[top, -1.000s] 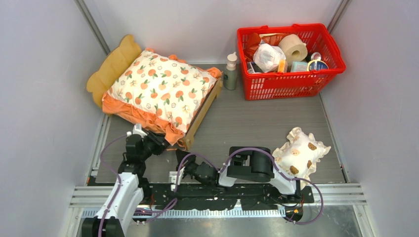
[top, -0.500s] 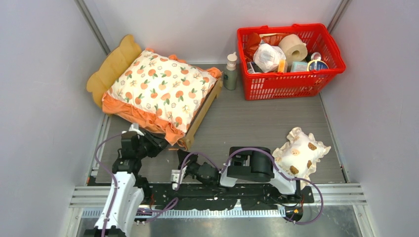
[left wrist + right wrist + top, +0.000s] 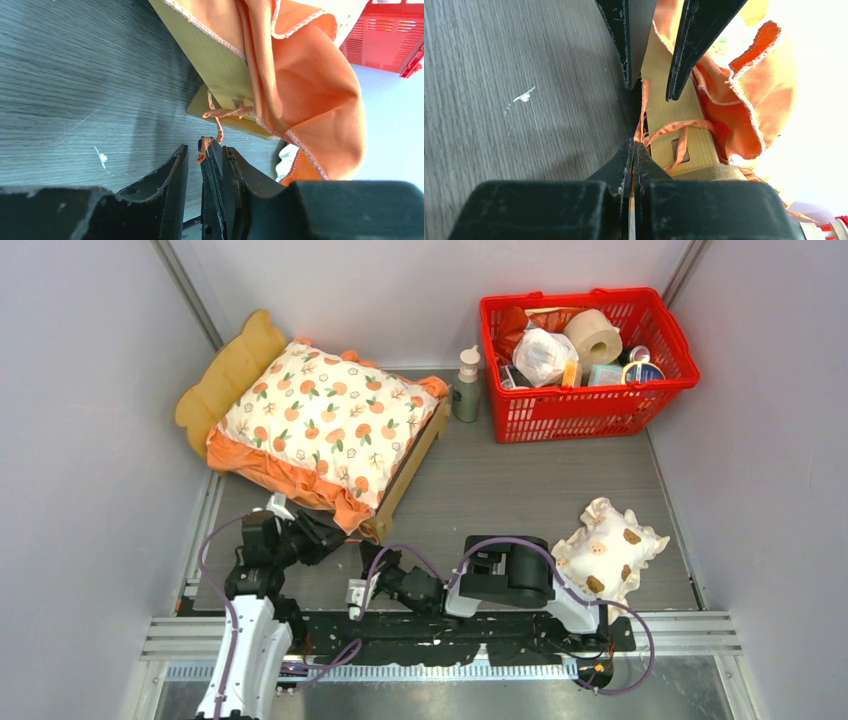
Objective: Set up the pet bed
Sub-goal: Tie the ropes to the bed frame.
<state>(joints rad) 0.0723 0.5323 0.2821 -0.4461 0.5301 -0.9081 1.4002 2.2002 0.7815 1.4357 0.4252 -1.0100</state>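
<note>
The pet bed [image 3: 412,465] stands at the far left of the table [image 3: 520,480], slanted, its wavy headboard toward the left wall. The orange-print cushion [image 3: 325,415] already lies on it, with the ruffle hanging over the near end. Both arms work at the near foot corner of the frame. The right gripper [image 3: 634,147] has its jaws pressed together, and they seem to pinch a thin orange string [image 3: 674,125] that comes from the cushion and lies across the wooden rail. The left gripper [image 3: 649,92] points at it from the opposite side with its jaws partly spread, the rail showing in the gap; it seems to hold nothing. The step is probably to fasten or pull this string at the corner. Several things could go wrong here. The string is thin, so it may slip out of the closed tips — and a strong pull could drag the cushion off the frame or turn the light bed on the table. The two grippers are very near, so a small error could knock their fingers together. The small spotted pillow [image 3: 608,545] waits at the near right, well apart from the bed.
</note>
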